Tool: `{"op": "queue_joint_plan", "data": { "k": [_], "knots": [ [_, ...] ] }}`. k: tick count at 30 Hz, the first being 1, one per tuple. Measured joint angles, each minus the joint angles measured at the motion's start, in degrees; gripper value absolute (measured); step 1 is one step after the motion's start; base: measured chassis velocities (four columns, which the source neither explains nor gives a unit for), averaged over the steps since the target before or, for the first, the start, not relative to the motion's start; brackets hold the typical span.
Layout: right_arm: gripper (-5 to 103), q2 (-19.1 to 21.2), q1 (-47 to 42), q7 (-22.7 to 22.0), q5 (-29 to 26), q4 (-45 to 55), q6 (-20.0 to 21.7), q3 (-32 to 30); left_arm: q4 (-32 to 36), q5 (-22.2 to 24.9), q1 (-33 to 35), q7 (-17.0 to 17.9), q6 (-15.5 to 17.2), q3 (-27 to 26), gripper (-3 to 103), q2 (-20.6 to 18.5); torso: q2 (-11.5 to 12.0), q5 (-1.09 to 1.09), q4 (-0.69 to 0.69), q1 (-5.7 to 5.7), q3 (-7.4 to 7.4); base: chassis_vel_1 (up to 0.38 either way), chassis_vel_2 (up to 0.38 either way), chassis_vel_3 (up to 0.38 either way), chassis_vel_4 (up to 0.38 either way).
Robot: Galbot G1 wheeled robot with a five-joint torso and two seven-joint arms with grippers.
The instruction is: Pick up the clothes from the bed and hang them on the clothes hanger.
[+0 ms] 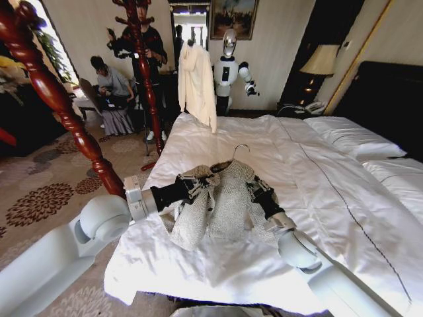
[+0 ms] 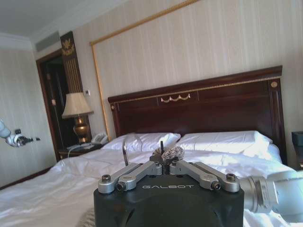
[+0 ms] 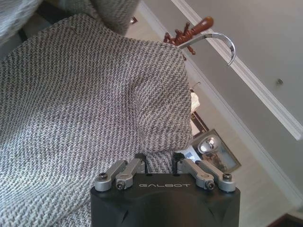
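Step in hand, judged from the scene: the jacket [image 1: 221, 201] is already draped on the clothes hanger [image 1: 228, 160] and is held up between both arms above the foot of the bed [image 1: 317, 178], at about 6 o'clock in the head view. The left tool [image 1: 198, 187] is clenched on the jacket's shoulder at 9 o'clock of the garment; the right tool [image 1: 254, 188] is clenched on the opposite shoulder at 3 o'clock, cloth pinched between its closed fingers [image 3: 141, 163]. The next move likely calls for opening the left tool to let go of the jacket and then gripping it again. The jacket is grey-beige tweed, sleeves hanging slack, folds bunched at centre.
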State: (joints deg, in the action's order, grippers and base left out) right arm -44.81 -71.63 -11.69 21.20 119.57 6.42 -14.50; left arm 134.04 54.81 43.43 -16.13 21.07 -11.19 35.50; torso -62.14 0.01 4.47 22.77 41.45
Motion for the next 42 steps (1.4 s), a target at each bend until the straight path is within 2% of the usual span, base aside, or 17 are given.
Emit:
{"op": "queue_joint_plan", "data": {
  "k": [2,7,10,12,14,16,19,27,28,31,34,35,37,38,40,41,42],
  "knots": [
    [24,0.05,0.05,1.58,1.16,-1.0,-1.91,0.23,-0.3,2.36,-1.81,-0.03,-0.03,-2.05,2,-0.13,0.0,0.0,0.0,0.0,0.0,0.0,0.0,0.0,0.0],
    [24,0.16,-0.25,2.27,1.17,-1.31,-2.93,1.04,-0.82,5.76,-5.14,0.17,-0.08,-3.25,2,0.2,0.0,0.0,0.01,0.0,0.0,0.0,0.0,0.0,0.0],
    [24,0.07,-0.06,1.86,-1.56,-1.0,-2.48,2.55,-0.36,7.39,-7.17,0.57,-0.1,0.3,2,0.73,0.0,0.0,0.02,0.0,0.0,0.0,0.0,0.0,0.0],
    [24,-0.3,0.88,0.97,-4.96,-0.2,-1.49,3.74,-0.07,6.23,-7.8,0.5,-0.11,4.27,2,1.33,0.0,0.0,0.01,0.0,0.0,0.0,0.0,0.0,0.0],
    [24,-0.41,1.14,0.79,-5.68,0.0,-1.31,3.95,-0.08,5.75,-7.9,0.47,-0.11,5.05,2,1.5,0.0,0.0,0.01,0.0,0.0,0.0,0.0,0.0,0.0],
    [24,-1.07,2.84,-0.14,-9.61,1.38,-0.5,4.58,-0.92,2.49,-8.41,0.32,0.24,10.13,2,3.03,-0.01,-0.01,-0.01,0.0,0.0,0.0,0.0,0.0,0.0],
    [24,-1.18,3.24,-0.41,-11.55,2.38,-0.51,3.74,-2.17,-0.27,-8.62,0.2,0.43,13.41,2,4.32,-0.01,-0.01,0.0,0.0,0.0,0.0,0.0,0.0,0.0],
    [24,-0.47,1.54,-2.2,-16.57,4.86,-1.4,-0.02,-4.18,-3.24,-7.93,0.95,0.85,15.99,2,5.84,-0.01,-0.01,0.01,0.0,-0.01,0.0,0.0,0.0,0.0],
    [24,-0.48,1.55,-2.6,-17.7,5.21,-1.57,-0.12,-4.35,-3.33,-7.95,1.22,1.02,16.27,-1,5.86,0.0,0.0,0.01,0.0,0.0,0.0,0.0,0.0,0.0],
    [24,-0.59,1.73,-3.22,-19.64,5.6,-1.99,-0.05,-4.59,-3.51,-7.97,1.58,1.13,16.69,2,5.87,0.0,0.0,0.0,0.0,0.0,0.0,0.0,0.0,0.0],
    [24,-1.01,1.85,-4.19,-22.77,5.81,-2.49,0.09,-4.54,-3.63,-7.03,0.81,0.12,16.22,16,5.86,-0.01,0.0,0.01,0.0,0.0,0.0,0.0,0.0,0.0],
    [24,-1.01,1.85,-4.19,-22.77,5.81,-2.49,0.09,-4.54,-3.63,-7.03,0.81,0.12,16.22,16,5.86,-0.01,0.0,0.01,0.0,0.0,0.0,0.0,0.0,0.0],
    [24,-1.36,1.98,-4.36,-23.84,5.53,-3.55,-0.04,-4.47,-3.42,-5.17,-2.16,-2.63,14.12,27,5.58,-0.01,0.0,0.01,0.0,0.0,0.0,0.0,0.0,0.0],
    [24,-1.55,2.04,-4.45,-24.26,5.18,-4.17,-0.13,-4.47,-3.38,-4.13,-3.94,-3.92,12.93,27,5.24,0.0,0.0,0.0,0.0,-0.01,0.0,0.0,0.0,0.0],
    [24,-1.94,2.08,-4.82,-25.11,4.38,-5.16,-0.23,-4.53,-3.38,-2.01,-7.3,-6.14,10.45,37,4.53,-0.01,0.0,0.0,0.0,-0.01,0.0,0.0,0.0,0.0],
    [24,-1.94,2.08,-4.82,-25.11,4.38,-5.16,-0.23,-4.53,-3.38,-2.01,-7.3,-6.14,10.45,37,4.53,-0.01,0.0,0.0,0.0,-0.01,0.0,0.0,0.0,0.0],
    [24,-2.09,2.14,-5.0,-25.5,4.1,-5.38,-0.28,-4.58,-3.38,-1.03,-8.54,-6.83,9.15,43,4.47,-0.01,0.0,0.0,-0.01,-0.01,0.0,0.0,0.0,0.0]
  ]
}}
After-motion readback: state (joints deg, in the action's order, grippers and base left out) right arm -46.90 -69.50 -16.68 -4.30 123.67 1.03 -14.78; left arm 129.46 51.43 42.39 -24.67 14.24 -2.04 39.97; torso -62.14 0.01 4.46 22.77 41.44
